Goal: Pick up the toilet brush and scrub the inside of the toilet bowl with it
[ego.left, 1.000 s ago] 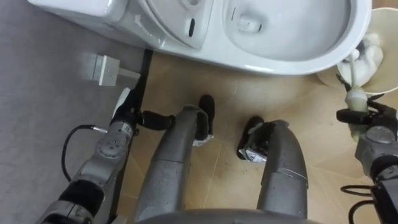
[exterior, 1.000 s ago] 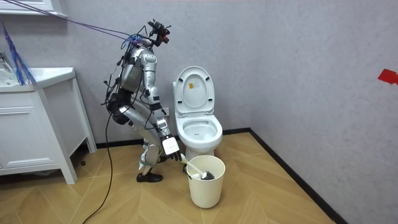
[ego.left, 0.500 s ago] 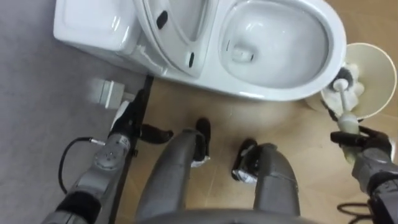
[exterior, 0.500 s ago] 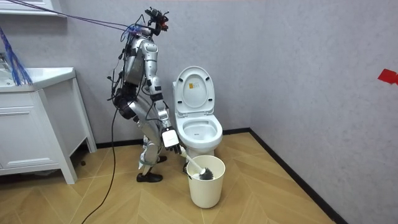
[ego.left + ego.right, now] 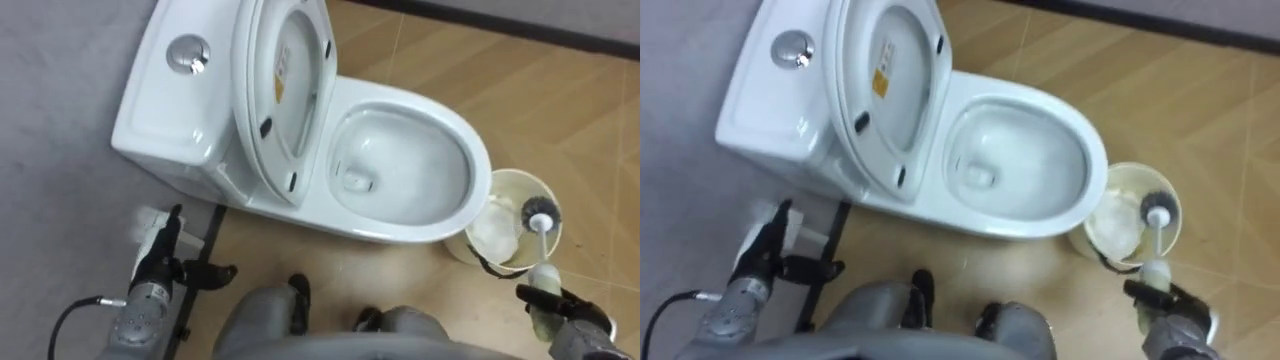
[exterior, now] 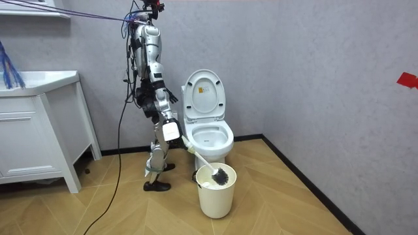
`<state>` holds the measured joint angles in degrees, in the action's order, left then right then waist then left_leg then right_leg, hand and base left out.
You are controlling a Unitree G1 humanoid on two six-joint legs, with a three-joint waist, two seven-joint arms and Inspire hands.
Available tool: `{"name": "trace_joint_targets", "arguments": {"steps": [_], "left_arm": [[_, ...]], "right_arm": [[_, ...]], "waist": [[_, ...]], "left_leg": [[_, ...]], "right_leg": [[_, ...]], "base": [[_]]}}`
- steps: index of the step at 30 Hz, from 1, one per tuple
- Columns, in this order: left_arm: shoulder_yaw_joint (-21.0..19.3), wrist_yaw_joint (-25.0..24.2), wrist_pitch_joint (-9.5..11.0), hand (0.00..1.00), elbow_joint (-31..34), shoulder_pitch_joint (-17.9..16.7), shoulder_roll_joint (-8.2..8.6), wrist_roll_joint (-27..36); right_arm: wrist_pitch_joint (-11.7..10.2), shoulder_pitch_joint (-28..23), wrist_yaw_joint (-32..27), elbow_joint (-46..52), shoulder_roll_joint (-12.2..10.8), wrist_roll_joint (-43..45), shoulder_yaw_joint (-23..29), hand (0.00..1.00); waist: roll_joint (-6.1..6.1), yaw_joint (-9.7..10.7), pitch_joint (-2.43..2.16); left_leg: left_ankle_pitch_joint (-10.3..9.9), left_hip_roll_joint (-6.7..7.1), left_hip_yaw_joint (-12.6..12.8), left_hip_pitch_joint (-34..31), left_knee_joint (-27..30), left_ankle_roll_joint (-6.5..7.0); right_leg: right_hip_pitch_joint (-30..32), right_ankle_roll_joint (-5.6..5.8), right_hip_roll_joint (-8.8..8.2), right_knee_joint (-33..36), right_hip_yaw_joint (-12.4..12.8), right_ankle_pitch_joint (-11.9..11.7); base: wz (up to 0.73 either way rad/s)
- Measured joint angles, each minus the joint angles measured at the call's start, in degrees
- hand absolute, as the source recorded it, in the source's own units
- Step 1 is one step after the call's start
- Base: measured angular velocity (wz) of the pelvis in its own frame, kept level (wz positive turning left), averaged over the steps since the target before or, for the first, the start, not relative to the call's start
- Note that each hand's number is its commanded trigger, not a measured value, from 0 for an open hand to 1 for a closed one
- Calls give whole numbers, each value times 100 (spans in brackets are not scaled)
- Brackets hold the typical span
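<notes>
Toilet brush (image 5: 540, 211) in right hand (image 5: 562, 312), fingers curled round its handle. Bristle head sits over the bin (image 5: 512, 174), on floor just beside toilet (image 5: 420, 228) bowl. Left hand (image 5: 160, 258) low by tank, fingers straight, empty.

Bright, even light from overhead. Soft sheen on the toilet (image 5: 400, 180) bowl and raised lid (image 5: 285, 90); the flush button (image 5: 188, 53) glints. Soft shadow on the floor (image 5: 560, 110) along the toilet's base. Wall (image 6: 313, 78) evenly lit.
</notes>
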<state>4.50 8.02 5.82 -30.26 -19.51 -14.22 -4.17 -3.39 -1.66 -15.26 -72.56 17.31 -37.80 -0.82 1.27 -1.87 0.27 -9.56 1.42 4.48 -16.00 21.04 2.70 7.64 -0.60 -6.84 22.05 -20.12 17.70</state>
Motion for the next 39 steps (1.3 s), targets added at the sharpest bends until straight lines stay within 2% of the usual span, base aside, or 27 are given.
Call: {"name": "trace_joint_targets", "arguments": {"steps": [4, 5, 8, 10, 12, 15, 19, 22, 24, 27, 32, 36, 39], "left_arm": [[-89, 40, 97, 0, 32, -117, 12, -121], [-166, 47, 186, 0, 56, -196, 38, -197], [-362, 149, 270, 0, 248, -482, 50, -294], [-522, 310, 308, 0, 368, -611, 98, -522], [-668, 587, 342, 0, 768, -807, 183, -1002], [-676, 797, 430, 0, 1442, -974, 207, -1678], [-707, 1193, 706, 0, 1959, -962, 219, -2267], [-710, 1516, 882, 0, 2259, -863, 213, -2711], [-711, 1799, 1033, 0, 2361, -765, 214, -3035], [-734, 2068, 1128, 0, 2605, -754, 212, -3414], [-740, 2159, 1345, 0, 2838, -675, 179, -3444], [-770, 2148, 1346, 0, 2795, -496, 132, -3798], [-762, 2040, 1369, 0, 2648, -328, 92, -3939]], "right_arm": [[-36, -289, 3, 343, -50, 102, 53, 100], [-57, -364, 6, 454, -52, 117, 60, 100], [-84, -416, 50, 559, -64, 285, 112, 100], [-85, -392, 48, 610, -73, 460, 193, 100], [-161, -379, 41, 679, -82, 864, 217, 100], [-216, -381, 8, 919, -89, 1479, 371, 100], [-363, -411, -96, 1355, -149, 2093, 493, 100], [-460, -416, -157, 1899, -210, 2658, 485, 100], [-784, -396, -224, 2076, -262, 3210, 468, 100], [-985, -418, -172, 2230, -301, 3954, 418, 100], [-996, -504, 15, 2218, -282, 4658, 364, 100], [-1029, -660, 424, 2203, -165, 5596, 206, 100], [-1083, -584, 493, 2201, -122, 6095, 224, 100]], "waist": [[18, 36, -10], [20, 31, -5], [33, 20, -2], [50, -4, -6], [104, -25, -24], [136, -158, -8], [125, -243, -6], [20, -324, -28], [-21, -316, -26], [-54, -323, -24], [-78, -329, -31], [-67, -341, -25], [-46, -300, -16]], "left_leg": [[-18, 42, -11, 376, -177, -22], [-25, 46, -10, 483, -214, -28], [-62, 49, -19, 742, -302, -63], [-69, 53, -56, 831, -332, -74], [-69, 65, -50, 877, -336, -76], [-68, 88, -64, 907, -332, -77], [-73, 100, -139, 1023, -337, -78], [-159, 44, -169, 1019, -241, -96], [-163, 44, -199, 1024, -233, -95], [-162, 37, -217, 1010, -232, -97], [-163, 50, -272, 968, -219, -103], [-163, 56, -260, 965, -225, -103], [-163, 52, -236, 960, -223, -102]], "right_leg": [[-403, 47, 20, -266, -46, -7], [-532, 59, 43, -352, -50, -19], [-822, 67, 85, -548, -55, -35], [-931, 66, 96, -621, -71, -36], [-1005, 65, 100, -648, -114, -35], [-1055, 64, 107, -668, -116, -35], [-1243, 72, 107, -754, -200, -36], [-1268, 66, 142, -749, -185, -42], [-1284, 69, 156, -746, -191, -43], [-1273, 68, 173, -749, -195, -43], [-1259, 62, 172, -758, -191, -46], [-1255, 59, 170, -730, -202, -48], [-1229, 60, 154, -727, -187, -48]], "base": [[4], [0], [0], [3], [8], [5], [9], [-2], [6], [1], [5], [-1], [-4]]}}
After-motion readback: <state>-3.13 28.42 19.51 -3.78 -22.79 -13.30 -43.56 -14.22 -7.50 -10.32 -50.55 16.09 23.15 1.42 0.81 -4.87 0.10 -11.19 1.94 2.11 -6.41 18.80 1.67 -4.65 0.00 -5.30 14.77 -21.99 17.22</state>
